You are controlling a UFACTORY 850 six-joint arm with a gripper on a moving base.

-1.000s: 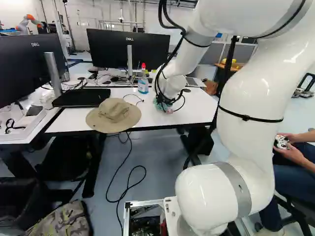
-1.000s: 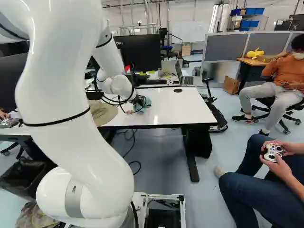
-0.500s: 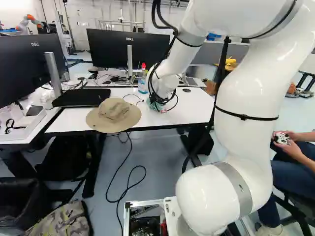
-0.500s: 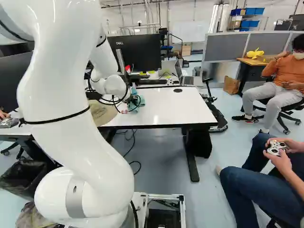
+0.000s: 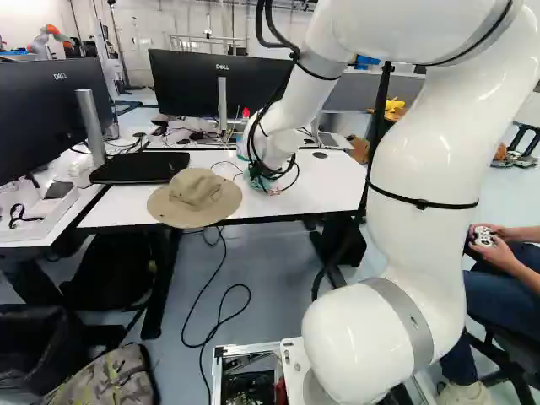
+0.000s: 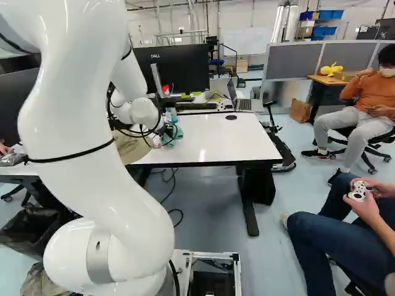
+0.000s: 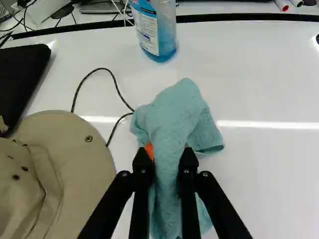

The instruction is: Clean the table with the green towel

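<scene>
my claw pinched on the green towel, towel bunched up on the white table, floppy hat just beside it, spray bottle of blue stuff ahead, black cable running up to the cloth

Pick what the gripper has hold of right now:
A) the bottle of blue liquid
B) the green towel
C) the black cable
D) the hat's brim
B: in the wrist view, the green towel is bunched between the fingers of the gripper, one on each side, while the hat lies off to one side and the bottle stands ahead.
</scene>
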